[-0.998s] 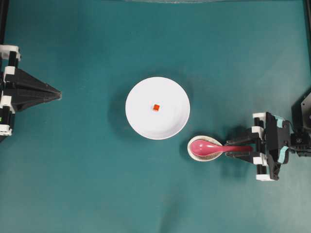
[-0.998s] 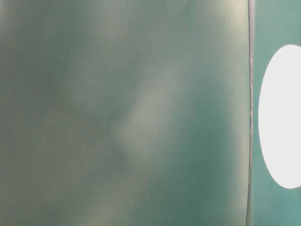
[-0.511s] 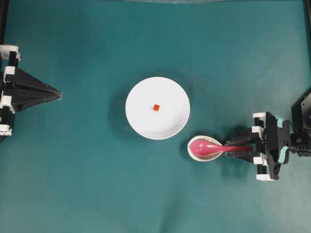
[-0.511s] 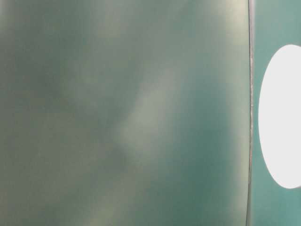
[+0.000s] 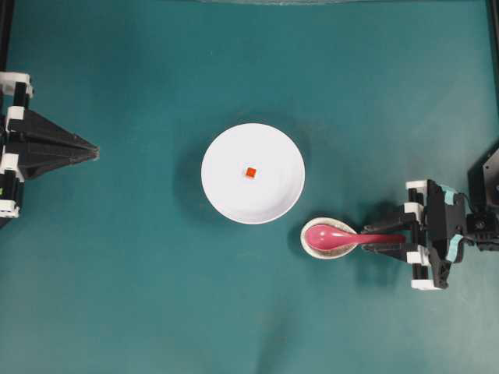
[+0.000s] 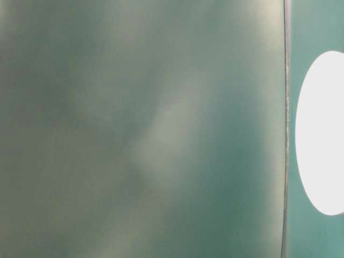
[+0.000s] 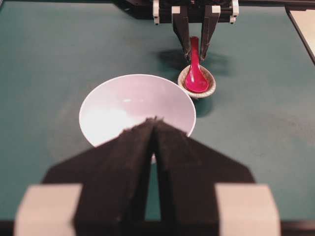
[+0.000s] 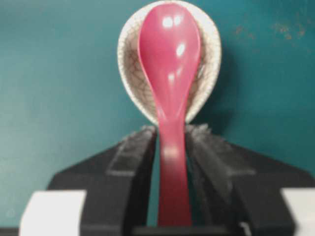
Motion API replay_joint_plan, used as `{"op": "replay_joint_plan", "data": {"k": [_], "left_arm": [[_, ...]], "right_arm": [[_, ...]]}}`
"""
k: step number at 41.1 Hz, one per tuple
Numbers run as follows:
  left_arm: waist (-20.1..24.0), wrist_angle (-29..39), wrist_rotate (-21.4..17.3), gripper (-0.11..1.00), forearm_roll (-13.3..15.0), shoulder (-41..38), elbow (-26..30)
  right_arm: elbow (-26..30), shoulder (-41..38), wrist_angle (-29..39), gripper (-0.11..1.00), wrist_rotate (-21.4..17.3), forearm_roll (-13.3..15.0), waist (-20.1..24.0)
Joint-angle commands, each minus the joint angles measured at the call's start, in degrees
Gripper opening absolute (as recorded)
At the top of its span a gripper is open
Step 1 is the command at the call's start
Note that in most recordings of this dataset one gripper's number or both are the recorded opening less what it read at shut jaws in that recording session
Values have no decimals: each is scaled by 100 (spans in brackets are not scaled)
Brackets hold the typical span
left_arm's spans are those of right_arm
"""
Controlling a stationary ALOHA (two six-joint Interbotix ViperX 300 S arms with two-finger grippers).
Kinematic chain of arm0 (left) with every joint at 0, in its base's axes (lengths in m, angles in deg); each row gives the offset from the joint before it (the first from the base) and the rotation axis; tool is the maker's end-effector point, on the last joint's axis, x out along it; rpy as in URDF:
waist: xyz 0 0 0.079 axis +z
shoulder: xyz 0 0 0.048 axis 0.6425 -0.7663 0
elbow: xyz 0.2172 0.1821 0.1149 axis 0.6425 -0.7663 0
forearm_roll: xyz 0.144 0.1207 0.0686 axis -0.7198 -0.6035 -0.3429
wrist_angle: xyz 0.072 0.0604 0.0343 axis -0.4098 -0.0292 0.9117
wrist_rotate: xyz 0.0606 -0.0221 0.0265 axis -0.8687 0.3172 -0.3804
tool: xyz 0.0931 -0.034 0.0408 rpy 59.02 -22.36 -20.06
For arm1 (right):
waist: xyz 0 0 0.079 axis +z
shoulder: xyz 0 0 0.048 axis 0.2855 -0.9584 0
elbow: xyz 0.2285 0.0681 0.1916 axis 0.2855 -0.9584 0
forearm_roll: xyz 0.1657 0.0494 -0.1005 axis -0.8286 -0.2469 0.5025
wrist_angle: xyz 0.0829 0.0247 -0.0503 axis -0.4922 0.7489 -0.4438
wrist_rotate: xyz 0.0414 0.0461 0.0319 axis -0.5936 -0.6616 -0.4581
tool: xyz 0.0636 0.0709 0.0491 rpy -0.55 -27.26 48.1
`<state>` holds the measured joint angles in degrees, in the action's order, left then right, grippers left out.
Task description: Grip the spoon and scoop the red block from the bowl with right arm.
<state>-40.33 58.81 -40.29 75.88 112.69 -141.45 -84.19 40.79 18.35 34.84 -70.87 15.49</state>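
- The left hand [image 5: 92, 148] sits far to the left of the bowl, over bare teal desk [image 5: 140, 296]; its matte black wedge-shaped fingers meet in a point, closed on nothing.
- The bowl [image 5: 226, 199] is the landmark: round, smooth, plain white, near the middle of the desk.
- The red block [image 5: 250, 172], a tiny red-orange cube, lies on the bowl's floor at about its centre.
- Just beside the bowl's lower right rim sits a small egg-shaped rest [image 5: 343, 250], off-white with a fine crackle pattern.
- The spoon [image 5: 335, 238] is glossy pink-red plastic; its oval scoop lies in the rest and its straight handle runs out to the right, away from the bowl.
- The right hand [image 5: 365, 240], black with white brackets and teal patches, is to the right of the rest; its rough-textured fingers [image 8: 140, 152] flank the handle on both sides, very close, with a thin gap visible on at least one side, so the hand is not yet clamped.
- The table-level view is blurred green, with only a white oval at right.
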Motion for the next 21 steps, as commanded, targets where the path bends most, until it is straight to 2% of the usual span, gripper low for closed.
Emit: {"op": "replay_joint_plan", "data": {"k": [1,21], "left_arm": [[0,-26,18,1,-9,-44,62],[0,-26,18,1,-9,-44,62]], "right_arm": [[26,35,35,37,0,-9,9],[9,44,-44,37,0,-9,9]]}}
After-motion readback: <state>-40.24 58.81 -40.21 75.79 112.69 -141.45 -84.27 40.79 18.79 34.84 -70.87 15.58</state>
